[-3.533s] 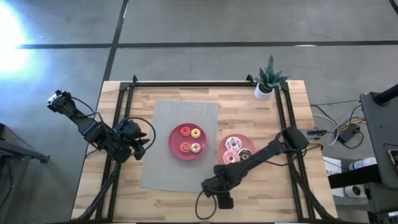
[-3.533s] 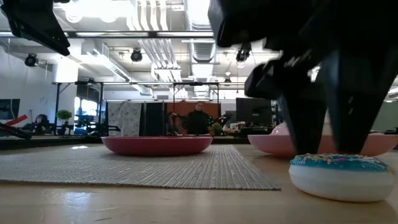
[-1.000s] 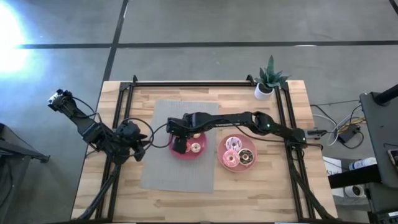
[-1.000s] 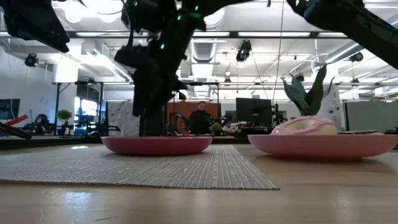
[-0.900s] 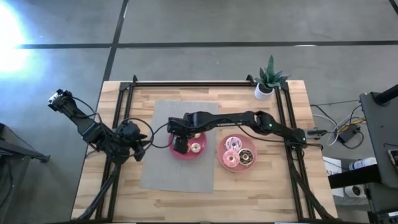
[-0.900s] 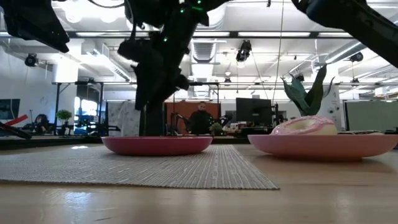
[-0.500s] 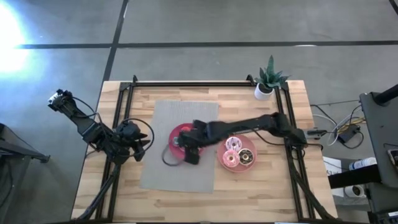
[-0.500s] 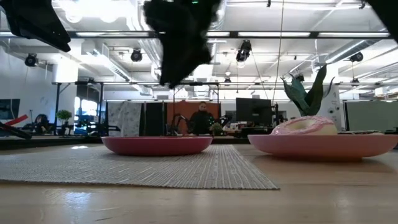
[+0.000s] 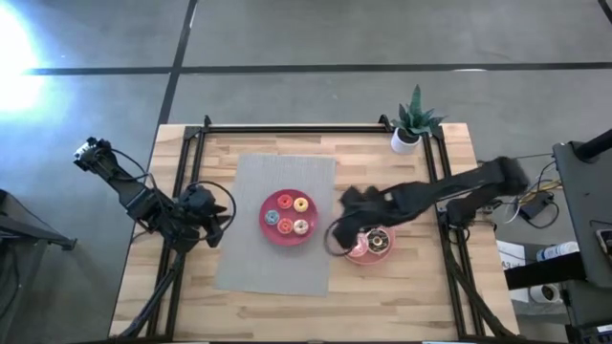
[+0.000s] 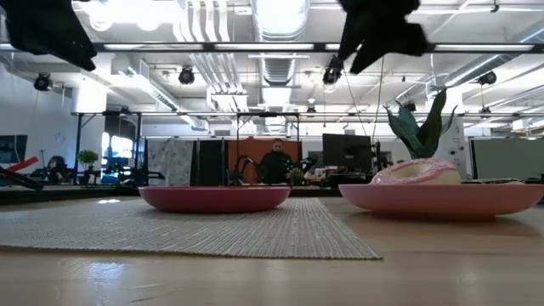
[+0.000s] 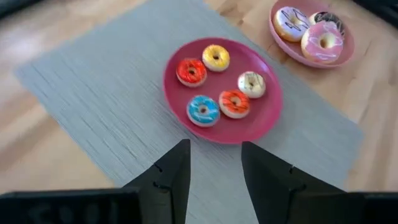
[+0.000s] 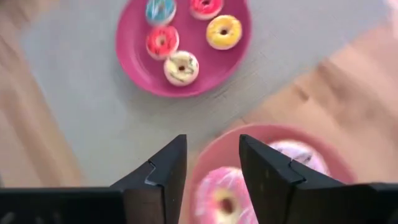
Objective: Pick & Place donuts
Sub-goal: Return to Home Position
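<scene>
Five small donuts (image 11: 203, 110) lie in the red plate (image 11: 219, 84), three larger donuts (image 11: 321, 42) in the pink plate (image 10: 442, 198); the low view shows only the rims and one frosted top. The right hand (image 12: 211, 146) hangs released above the pink plate, the left hand (image 11: 216, 149) released at the bench's (image 9: 382, 287) left side.

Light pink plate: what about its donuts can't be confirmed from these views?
High view: the right arm covers much of the light pink plate, so its donuts cannot be counted.
Low view: the plate is edge-on, and its rim hides all but the top of one pink-white donut.
Right wrist view: blurred; the right gripper and the bottom edge cut the plate off.
</scene>
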Available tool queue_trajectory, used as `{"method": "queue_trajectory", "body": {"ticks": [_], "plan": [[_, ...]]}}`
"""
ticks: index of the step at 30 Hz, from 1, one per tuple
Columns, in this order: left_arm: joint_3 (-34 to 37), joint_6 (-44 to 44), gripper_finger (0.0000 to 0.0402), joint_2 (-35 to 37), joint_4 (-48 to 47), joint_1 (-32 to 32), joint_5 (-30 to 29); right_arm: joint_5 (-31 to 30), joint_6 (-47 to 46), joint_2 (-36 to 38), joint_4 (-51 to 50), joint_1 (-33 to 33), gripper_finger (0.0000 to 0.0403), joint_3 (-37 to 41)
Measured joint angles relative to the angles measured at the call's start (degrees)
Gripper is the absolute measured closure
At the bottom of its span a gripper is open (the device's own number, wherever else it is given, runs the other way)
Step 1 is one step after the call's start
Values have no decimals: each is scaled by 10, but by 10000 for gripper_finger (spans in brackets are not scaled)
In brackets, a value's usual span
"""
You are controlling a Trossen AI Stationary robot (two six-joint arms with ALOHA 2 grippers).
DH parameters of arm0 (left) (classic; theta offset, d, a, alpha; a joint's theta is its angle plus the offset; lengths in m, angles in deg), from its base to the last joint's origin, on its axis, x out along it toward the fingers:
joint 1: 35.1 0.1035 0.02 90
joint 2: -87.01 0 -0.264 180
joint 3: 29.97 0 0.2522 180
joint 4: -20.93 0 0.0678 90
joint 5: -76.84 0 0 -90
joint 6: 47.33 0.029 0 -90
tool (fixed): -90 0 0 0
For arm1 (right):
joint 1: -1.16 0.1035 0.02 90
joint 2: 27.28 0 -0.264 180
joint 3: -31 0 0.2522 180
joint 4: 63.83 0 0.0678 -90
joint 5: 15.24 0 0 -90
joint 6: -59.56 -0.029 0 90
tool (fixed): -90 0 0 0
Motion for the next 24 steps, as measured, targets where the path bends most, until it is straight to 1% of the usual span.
{"method": "queue_trajectory", "body": {"ticks": [2, 4, 5, 7, 8, 11, 13, 15, 18, 21, 22, 24], "plan": [[0, -6, 284, -3, 15, -1, 5, -8, -69, 42, 13, 1, 269, 23], [0, 45, 284, -6, 55, -5, 6, -31, -90, 80, 41, 9, 271, 43], [0, 78, 284, -6, 82, -5, 9, -45, -82, 98, 71, 14, 271, 53], [0, 151, 284, -6, 150, -5, 17, -58, -26, 130, 151, 29, 269, 79], [0, 187, 284, -6, 186, -5, 25, -58, 16, 142, 209, 37, 268, 96], [14, 278, 284, -3, 279, 1, 51, -57, 122, 170, 429, 58, 265, 169], [34, 311, 284, 4, 325, 12, 62, -56, 157, 174, 572, 60, 263, 228], [62, 331, 284, 16, 367, 28, 78, -56, 166, 166, 681, 58, 264, 290], [117, 372, 284, 47, 467, 58, 147, -48, 151, 146, 804, 54, 268, 368], [178, 415, 284, 88, 589, 96, 244, -30, 144, 141, 900, 55, 272, 417], [197, 424, 284, 103, 626, 111, 273, -21, 146, 146, 913, 55, 273, 428], [231, 431, 284, 135, 674, 142, 301, -12, 155, 159, 918, 51, 273, 445]]}}
